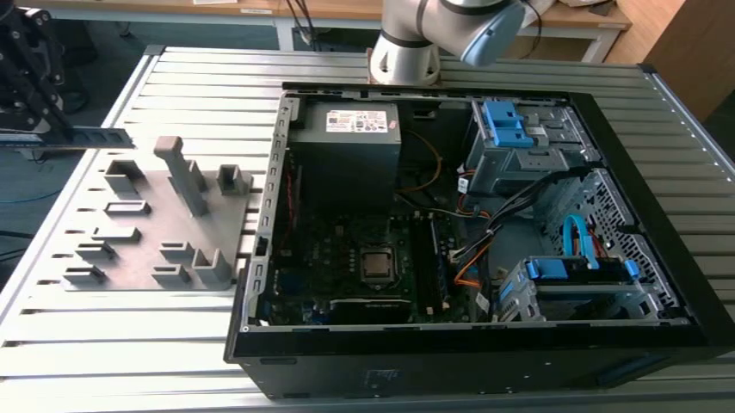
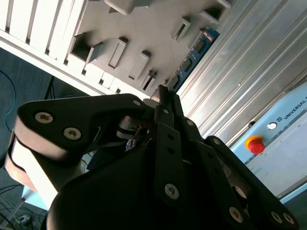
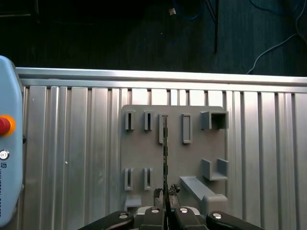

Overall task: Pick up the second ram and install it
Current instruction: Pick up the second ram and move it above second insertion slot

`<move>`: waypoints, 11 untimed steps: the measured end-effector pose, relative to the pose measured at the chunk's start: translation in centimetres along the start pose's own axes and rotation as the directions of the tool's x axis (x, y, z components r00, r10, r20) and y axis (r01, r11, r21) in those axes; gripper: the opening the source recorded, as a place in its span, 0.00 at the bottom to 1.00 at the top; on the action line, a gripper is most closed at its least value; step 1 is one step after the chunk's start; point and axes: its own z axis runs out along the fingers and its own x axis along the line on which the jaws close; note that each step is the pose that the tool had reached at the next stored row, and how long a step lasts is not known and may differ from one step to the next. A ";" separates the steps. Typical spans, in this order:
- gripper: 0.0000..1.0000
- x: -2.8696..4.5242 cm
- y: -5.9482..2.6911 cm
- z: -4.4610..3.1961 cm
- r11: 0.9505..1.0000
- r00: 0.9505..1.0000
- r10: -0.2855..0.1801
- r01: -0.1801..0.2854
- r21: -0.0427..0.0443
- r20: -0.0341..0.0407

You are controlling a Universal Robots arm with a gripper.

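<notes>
So here's where we're at: the gripper (image 3: 165,203) has its jaws closed right down on the second ram (image 3: 165,143), pinching it near the middle with no gap we can spot on either side. In the first wrist view we're looking along the edge of the card, so it reads as a thin dark line sticking out from the jaws across the grey fixture (image 3: 144,153); its far end lines up with one of the middle slots in the fixture's row nearest the table edge, but we can't tell how high over the fixture it hangs, or if it touches. In the second wrist view the ram (image 2: 194,52) shows its flat face, blue-green with small chips, poking out past the gripper (image 2: 165,93) along the fixture's (image 2: 144,28) edge. A pale blue teach pendant (image 3: 9,143) with a red button (image 3: 4,125) lies off to one side of the fixture. In the exterior view the fixture (image 1: 150,228) sits on the slatted aluminium table (image 1: 115,344); the open PC case (image 1: 460,361) lies just beside the fixture on the exterior view's right, motherboard facing up.
</notes>
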 end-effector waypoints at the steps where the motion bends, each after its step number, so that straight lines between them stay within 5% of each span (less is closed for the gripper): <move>1: 0.14 0.00 -0.32 -0.01 1.000 1.000 0.000 0.000 0.000 0.000; 11: 0.14 -0.03 -3.41 -0.16 1.000 1.000 0.000 0.000 0.000 0.000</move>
